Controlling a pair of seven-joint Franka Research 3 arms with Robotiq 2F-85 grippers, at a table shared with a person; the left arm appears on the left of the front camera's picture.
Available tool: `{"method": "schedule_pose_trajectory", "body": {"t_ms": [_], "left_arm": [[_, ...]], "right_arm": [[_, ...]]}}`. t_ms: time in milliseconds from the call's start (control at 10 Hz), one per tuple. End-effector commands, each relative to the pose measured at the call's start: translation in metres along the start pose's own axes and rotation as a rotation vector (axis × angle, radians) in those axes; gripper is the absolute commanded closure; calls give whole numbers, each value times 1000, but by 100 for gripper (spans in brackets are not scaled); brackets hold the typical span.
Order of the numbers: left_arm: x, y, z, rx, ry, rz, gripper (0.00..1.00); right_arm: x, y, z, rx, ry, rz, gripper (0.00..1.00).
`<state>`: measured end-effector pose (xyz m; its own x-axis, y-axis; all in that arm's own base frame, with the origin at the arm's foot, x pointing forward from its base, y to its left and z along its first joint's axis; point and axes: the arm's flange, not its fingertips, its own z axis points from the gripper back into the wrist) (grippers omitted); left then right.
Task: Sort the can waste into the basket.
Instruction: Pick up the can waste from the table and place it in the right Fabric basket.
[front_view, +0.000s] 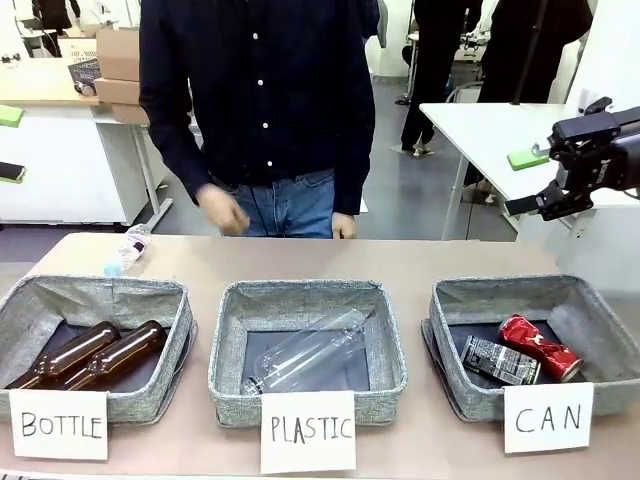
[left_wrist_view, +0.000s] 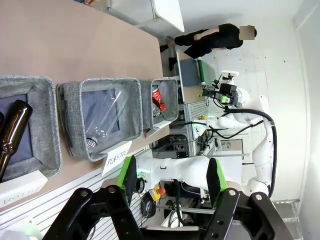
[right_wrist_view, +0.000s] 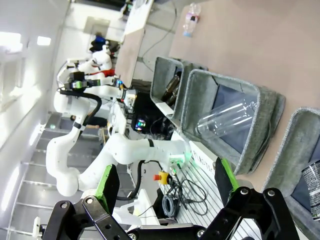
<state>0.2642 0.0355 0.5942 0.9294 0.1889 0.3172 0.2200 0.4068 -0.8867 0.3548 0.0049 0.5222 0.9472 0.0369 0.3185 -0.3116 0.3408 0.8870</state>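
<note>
Both tools stand with fingers spread wide and hold nothing: the left tool (left_wrist_view: 170, 187) and the right tool (right_wrist_view: 165, 187), each raised well above the table (front_view: 400, 260). The crushed red can (front_view: 540, 347) and the dark grey-black can (front_view: 500, 361) with white print lie touching inside the CAN basket (front_view: 600, 320), well below the right tool (front_view: 565, 190).
</note>
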Motion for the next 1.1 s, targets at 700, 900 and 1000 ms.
{"method": "schedule_pose_trajectory", "body": {"t_ms": [700,900,1000], "left_arm": [[3,-1,0,-20,1,-18,26],[3,-1,0,-20,1,-18,26],[3,-1,0,-20,1,-18,26]], "right_arm": [[-1,0,-1,-2,4,17,0],[-1,0,-1,-2,4,17,0],[-1,0,-1,-2,4,17,0]]}}
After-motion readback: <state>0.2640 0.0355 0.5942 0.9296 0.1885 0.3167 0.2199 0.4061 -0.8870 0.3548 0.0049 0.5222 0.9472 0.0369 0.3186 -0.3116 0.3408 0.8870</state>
